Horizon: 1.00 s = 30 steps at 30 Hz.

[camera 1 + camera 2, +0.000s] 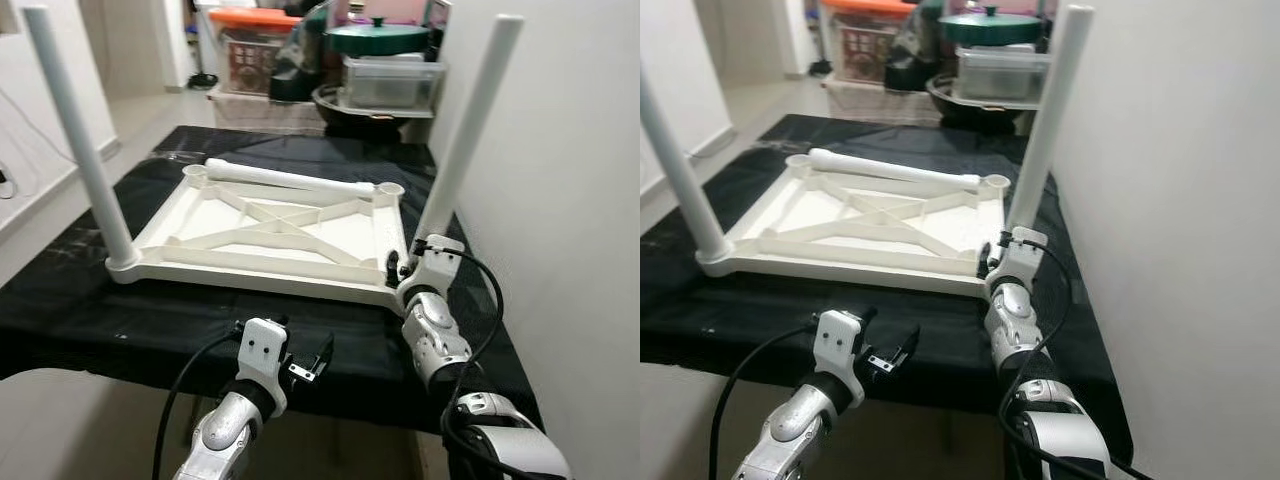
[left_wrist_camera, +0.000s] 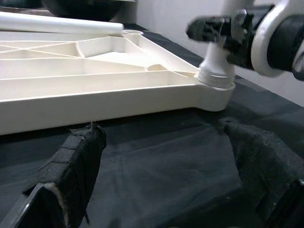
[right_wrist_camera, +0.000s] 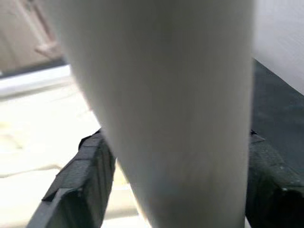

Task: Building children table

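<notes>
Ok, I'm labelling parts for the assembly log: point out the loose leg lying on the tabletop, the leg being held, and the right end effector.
loose leg [image 1: 290, 178], left eye view, mid-shaft.
held leg [image 1: 466, 130], left eye view, mid-shaft.
right end effector [image 1: 408, 262], left eye view, fingertips at leg base.

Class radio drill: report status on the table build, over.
Right gripper shut on near-right leg at its socket. Left gripper open, hovering before tabletop. Two legs standing, spare leg lying across the far edge.

Upturned tabletop [image 1: 270, 235] on cloth-covered table [image 1: 90, 310], wall to the right.
Upright legs in near-left [image 1: 75, 140] and near-right [image 1: 468, 125] corners; loose leg [image 1: 290, 178] lies across far edge; storage boxes [image 1: 385, 80] behind.
</notes>
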Motion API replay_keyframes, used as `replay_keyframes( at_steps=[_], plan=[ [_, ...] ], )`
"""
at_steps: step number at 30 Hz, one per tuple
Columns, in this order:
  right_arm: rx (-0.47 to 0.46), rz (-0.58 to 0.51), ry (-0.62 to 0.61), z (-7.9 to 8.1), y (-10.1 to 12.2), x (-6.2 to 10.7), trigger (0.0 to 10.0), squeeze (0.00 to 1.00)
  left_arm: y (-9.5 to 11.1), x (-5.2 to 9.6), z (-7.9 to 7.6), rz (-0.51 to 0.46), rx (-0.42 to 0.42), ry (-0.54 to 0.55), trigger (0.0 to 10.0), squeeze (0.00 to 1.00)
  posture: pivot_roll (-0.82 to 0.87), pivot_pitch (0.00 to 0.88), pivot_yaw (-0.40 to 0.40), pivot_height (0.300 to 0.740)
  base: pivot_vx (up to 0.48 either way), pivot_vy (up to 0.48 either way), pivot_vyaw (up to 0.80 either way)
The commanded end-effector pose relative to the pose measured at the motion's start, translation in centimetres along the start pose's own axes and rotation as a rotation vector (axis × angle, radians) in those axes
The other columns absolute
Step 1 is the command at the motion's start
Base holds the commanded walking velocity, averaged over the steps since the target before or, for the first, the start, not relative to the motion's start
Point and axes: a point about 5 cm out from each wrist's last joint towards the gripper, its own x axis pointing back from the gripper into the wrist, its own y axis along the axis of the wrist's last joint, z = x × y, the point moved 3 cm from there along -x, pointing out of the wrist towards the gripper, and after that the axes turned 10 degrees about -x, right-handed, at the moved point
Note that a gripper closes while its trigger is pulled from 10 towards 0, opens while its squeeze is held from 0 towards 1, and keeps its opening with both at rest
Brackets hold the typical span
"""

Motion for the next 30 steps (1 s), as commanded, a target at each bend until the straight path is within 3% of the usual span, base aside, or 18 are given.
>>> replay_keyframes(
  at_steps=[1,3,5,8,10,11,14,17,21,22,23,24,26,29,30],
  plan=[
    [-0.006,-0.03,0.156,2.9,1.0,-0.4,10.0,0.0,-0.2,-0.1,-0.2,0.006,-0.002,-0.004,10.0,0.0,0.13,0.0,-0.071,0.74,0.0,0.0,0.0],
    [0.012,-0.031,0.227,3.1,1.7,-0.5,10.0,0.0,-0.1,-0.1,-0.2,0.005,-0.002,-0.003,10.0,0.0,0.12,0.0,-0.07,0.74,0.0,0.0,0.0],
    [0.008,0.072,0.463,3.8,2.5,-0.5,10.0,0.0,-0.1,-0.1,-0.1,0.004,-0.003,-0.005,10.0,0.0,0.12,0.0,-0.067,0.74,0.0,0.0,0.0],
    [0.001,0.109,0.541,4.1,2.7,-0.3,10.0,0.0,-0.1,-0.1,-0.1,0.004,-0.003,-0.005,10.0,0.0,0.12,0.0,-0.067,0.74,0.0,0.0,0.0],
    [0.024,0.257,0.858,5.5,2.5,1.6,10.0,0.0,-0.1,-0.2,-0.1,0.004,-0.004,-0.006,10.0,0.0,0.13,0.0,-0.068,0.74,0.0,0.0,0.0],
    [0.024,0.257,0.858,5.5,2.5,1.6,10.0,0.0,-0.1,-0.2,-0.1,0.004,-0.004,-0.006,10.0,0.0,0.13,0.0,-0.068,0.74,0.0,0.0,0.0],
    [0.115,0.408,1.169,6.7,1.5,4.3,10.0,0.0,-0.1,-0.2,-0.1,0.005,-0.006,-0.008,10.0,0.0,0.14,0.0,-0.076,0.74,0.0,0.0,0.0],
    [0.144,0.461,1.283,7.6,1.0,5.0,10.0,0.0,-0.1,-0.2,-0.1,0.004,-0.008,-0.007,10.0,0.0,0.14,0.0,-0.077,0.74,0.0,0.0,0.0],
    [0.138,0.464,1.327,8.4,0.8,5.3,10.0,0.0,-0.1,-0.2,-0.1,0.003,-0.009,-0.006,10.0,0.0,0.14,0.0,-0.079,0.74,0.0,0.0,0.0],
    [0.137,0.46,1.33,8.8,0.7,5.3,9.3,0.0,-0.1,-0.2,-0.1,0.003,-0.009,-0.006,10.0,0.0,0.15,0.0,-0.081,0.74,0.0,0.0,0.0],
    [0.162,0.421,1.272,9.1,0.6,4.7,0.0,0.0,-0.1,-0.2,-0.1,0.004,-0.009,-0.006,10.0,0.0,0.15,0.0,-0.079,0.74,0.0,0.0,0.0],
    [0.181,0.375,1.154,9.2,0.6,3.5,0.0,0.0,-0.1,-0.2,-0.1,0.003,-0.009,-0.005,10.0,0.0,0.15,0.0,-0.079,0.74,0.0,0.0,0.0],
    [0.194,0.336,1.033,9.1,0.7,2.5,0.0,0.0,-0.1,-0.2,-0.1,0.002,-0.009,-0.005,10.0,0.0,0.15,0.0,-0.079,0.74,0.0,0.0,0.0],
    [0.185,0.275,0.703,6.8,1.0,0.2,0.0,0.0,0.0,-0.2,-0.1,0.002,-0.009,-0.005,10.0,0.0,0.14,0.0,-0.077,0.74,0.0,0.0,0.0],
    [0.185,0.275,0.703,6.8,1.0,0.2,0.0,0.0,0.0,-0.2,-0.1,0.002,-0.009,-0.005,10.0,0.0,0.14,0.0,-0.077,0.74,0.0,0.0,0.0]
  ],
)
